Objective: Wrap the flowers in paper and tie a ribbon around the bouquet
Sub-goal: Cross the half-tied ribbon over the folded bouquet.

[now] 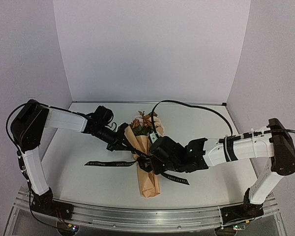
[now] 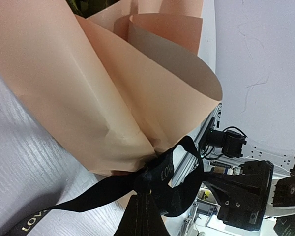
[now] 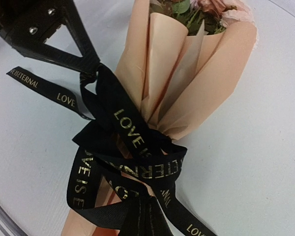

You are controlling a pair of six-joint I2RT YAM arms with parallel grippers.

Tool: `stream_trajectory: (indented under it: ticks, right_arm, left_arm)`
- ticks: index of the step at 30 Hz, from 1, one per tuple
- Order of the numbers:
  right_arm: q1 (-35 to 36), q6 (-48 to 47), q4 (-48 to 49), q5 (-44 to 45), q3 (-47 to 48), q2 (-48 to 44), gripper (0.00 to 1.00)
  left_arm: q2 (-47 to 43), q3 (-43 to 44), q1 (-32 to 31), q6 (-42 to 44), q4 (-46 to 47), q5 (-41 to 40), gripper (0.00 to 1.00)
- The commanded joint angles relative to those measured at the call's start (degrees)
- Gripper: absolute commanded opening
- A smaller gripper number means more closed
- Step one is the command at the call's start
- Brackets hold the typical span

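Tying step, looks nearly done: bouquet [image 3: 187, 88] lying on worktop [image 1: 78, 182], ribbon [image 3: 137, 142] knotted round middle. Left tool [image 3: 91, 73] clenched on ribbon loop, right tool [image 3: 142, 221] clenched on other strand. Next, I'd guess: even pull apart, snug bow.

The bouquet [image 1: 148, 184] lies at the middle of the table [image 1: 201, 128], wide end toward 12 o'clock, tip toward 6. The ribbon [image 1: 105, 163] circles its middle, tails trailing toward 9 and 4 o'clock.
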Motion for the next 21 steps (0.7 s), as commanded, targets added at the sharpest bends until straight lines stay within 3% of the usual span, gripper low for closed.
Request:
stream_trajectory:
  ticks: [1,21]
  right_arm:
    - [-1.5,4.0,1.3,2.0,-1.9,-1.8,0.0]
    - [-7.6,8.3,4.2,-4.7,-8.5,-4.1,0.0]
  left_arm:
    - [-4.8,-0.7,0.2,2.2,-0.6,-4.5,0.0]
    - [-12.7,-11.5,1.0,-0.5,4.6,-16.6,0.0]
